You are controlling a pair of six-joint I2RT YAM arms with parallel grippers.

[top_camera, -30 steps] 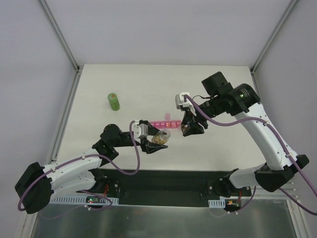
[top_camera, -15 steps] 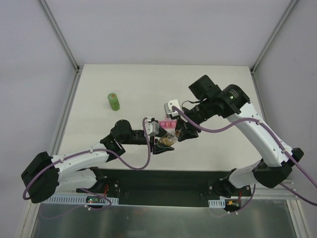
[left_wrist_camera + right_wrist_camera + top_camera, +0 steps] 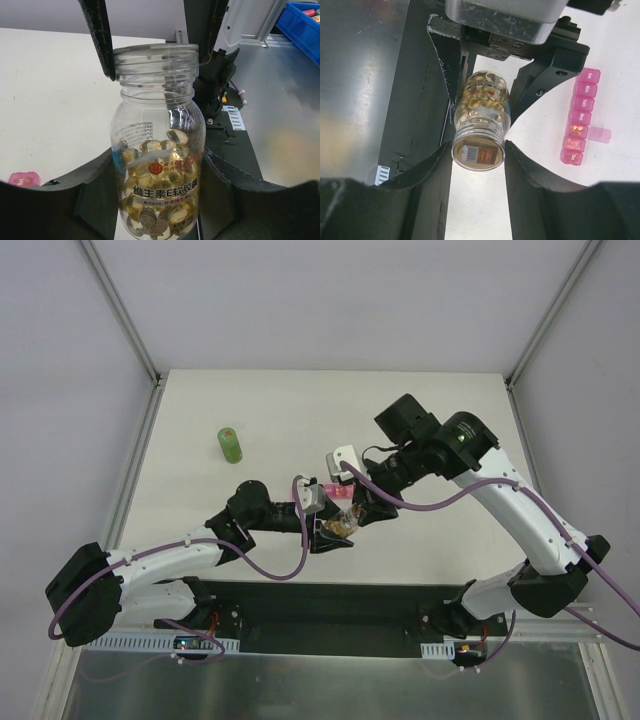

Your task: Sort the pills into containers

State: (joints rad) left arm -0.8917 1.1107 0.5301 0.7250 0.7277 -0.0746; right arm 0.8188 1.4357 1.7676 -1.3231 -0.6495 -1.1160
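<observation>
A small clear bottle (image 3: 157, 165) with a clear cap holds a heap of yellow-brown pills (image 3: 172, 136). My left gripper (image 3: 338, 530) is shut on its body and holds it tilted above the table's near edge. My right gripper (image 3: 477, 156) has its fingers (image 3: 431, 165) pressed on both sides of the bottle's clear cap (image 3: 477, 152). The pink strip of containers (image 3: 580, 117) lies just beyond on the table, one lid open, with a few pills in the Thursday compartment (image 3: 576, 131). In the top view the strip (image 3: 340, 490) is mostly hidden by the arms.
A green cylindrical bottle (image 3: 231, 445) stands at the back left of the table. The black base rail (image 3: 330, 605) runs along the near edge under the bottle. Both arms cross at the table's middle front.
My right gripper has come down and left onto the bottle's cap. My left gripper has carried the bottle slightly right toward it. In the last half second little moved.
</observation>
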